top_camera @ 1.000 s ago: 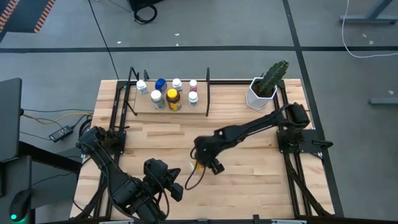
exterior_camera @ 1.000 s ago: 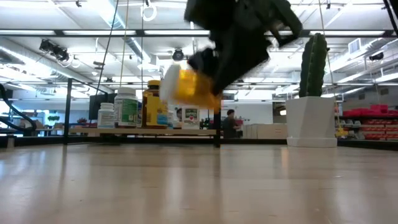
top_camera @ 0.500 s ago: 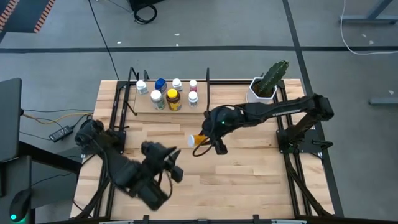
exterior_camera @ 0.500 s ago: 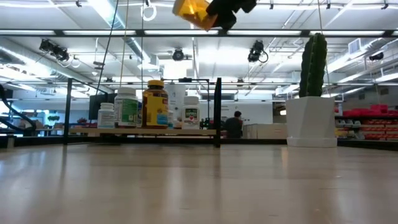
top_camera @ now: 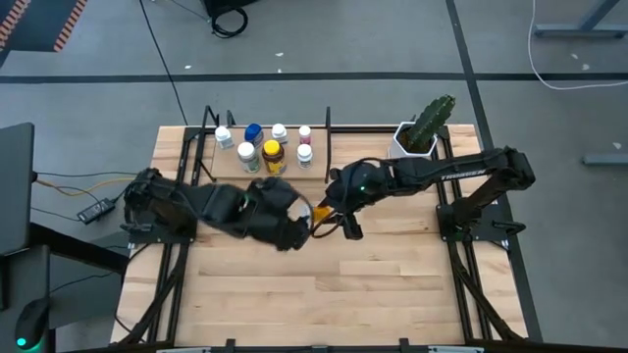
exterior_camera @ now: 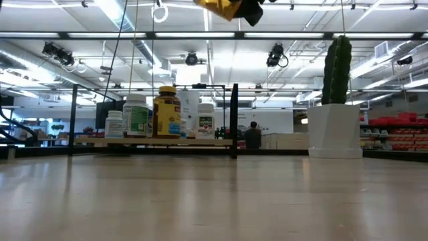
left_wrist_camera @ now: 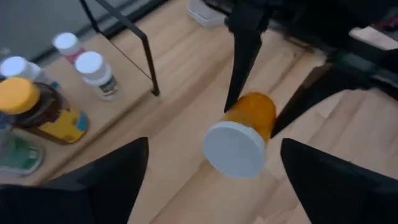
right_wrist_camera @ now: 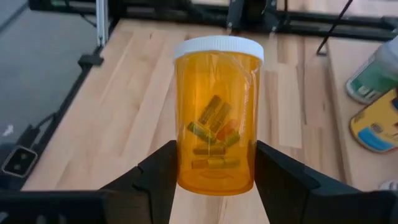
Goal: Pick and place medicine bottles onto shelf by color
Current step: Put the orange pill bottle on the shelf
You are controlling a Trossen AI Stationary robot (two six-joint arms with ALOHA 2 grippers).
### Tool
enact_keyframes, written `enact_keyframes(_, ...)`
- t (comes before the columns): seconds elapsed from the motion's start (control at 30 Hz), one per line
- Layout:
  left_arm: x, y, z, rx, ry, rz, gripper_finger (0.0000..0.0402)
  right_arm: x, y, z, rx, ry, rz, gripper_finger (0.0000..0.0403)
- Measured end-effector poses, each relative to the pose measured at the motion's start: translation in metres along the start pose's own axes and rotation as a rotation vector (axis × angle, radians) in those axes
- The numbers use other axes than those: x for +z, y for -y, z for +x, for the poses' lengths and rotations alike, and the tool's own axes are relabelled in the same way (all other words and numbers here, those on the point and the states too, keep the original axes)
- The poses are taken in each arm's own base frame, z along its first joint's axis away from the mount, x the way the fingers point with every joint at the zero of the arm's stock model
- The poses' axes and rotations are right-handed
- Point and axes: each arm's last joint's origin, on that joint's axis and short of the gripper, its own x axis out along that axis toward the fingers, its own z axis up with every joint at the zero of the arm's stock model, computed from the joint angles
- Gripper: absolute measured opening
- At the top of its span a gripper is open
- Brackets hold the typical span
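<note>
**Left arm comes across to the lifted orange bottle**

The left arm is now stretched over the middle of the tabletop, while one second ago it was folded near the front edge. Its left pincer [top_camera: 297,226] now stands wide open just beside the right one, whereas before it was closed. The right pincer [top_camera: 331,218] has carried the orange bottle [right_wrist_camera: 216,118] from the front middle of the tabletop up and back, closer to the shelf [top_camera: 228,169]. In the low view the bottle was low in front of the shelf before; now it shows only at the top edge. The right arm is now drawn back and more folded.
</note>
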Motion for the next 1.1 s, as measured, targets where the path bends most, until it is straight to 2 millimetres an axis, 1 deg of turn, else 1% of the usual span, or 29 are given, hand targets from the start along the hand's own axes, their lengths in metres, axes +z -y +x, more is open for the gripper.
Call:
enact_keyframes(0.1,0.012,-0.006,0.011,-0.033,-0.043,-0.026,0.0383,0.004,-0.001,-0.015,-0.004,0.04,0.001,0.0197)
enact_keyframes(0.37,0.036,-0.016,0.028,-0.124,-0.089,-0.139,0.0377,0.009,-0.004,-0.049,-0.026,0.112,0.002,0.0197)
enact_keyframes(0.47,0.048,-0.018,0.035,-0.187,-0.082,-0.209,0.0378,0.011,-0.004,-0.054,-0.025,0.132,0.012,0.0197)
enact_keyframes(0.6,0.056,-0.024,0.042,-0.197,-0.087,-0.272,0.0377,0.01,-0.004,-0.055,-0.027,0.131,0.015,0.0197)
enact_keyframes(0.97,0.057,-0.026,0.043,-0.233,-0.129,-0.295,0.0376,0.01,-0.005,-0.055,-0.017,0.122,0.022,0.0197)
enact_keyframes(1.1,0.059,-0.027,0.039,-0.263,-0.133,-0.301,0.0376,0.011,-0.006,-0.06,-0.015,0.137,0.028,0.0197)
